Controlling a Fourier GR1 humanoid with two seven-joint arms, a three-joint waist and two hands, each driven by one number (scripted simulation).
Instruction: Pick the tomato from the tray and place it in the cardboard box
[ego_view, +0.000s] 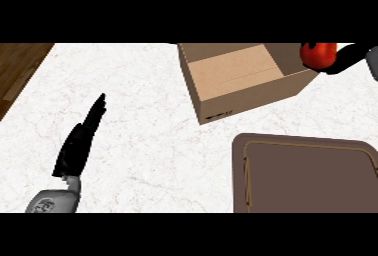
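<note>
One tomato (317, 55) shows, red, at the upper right, and there is one cardboard box (251, 97), open at the top, and one brown tray (240, 175) at the lower right. Two hands are in view: the left hand (80, 142) at the lower left, and the right hand (347, 60) at the upper right edge, of which only a small part shows beside the tomato. All of this sits over one white marbled counter (140, 150), and one strip of dark wooden floor (18, 70) shows at the upper left.
</note>
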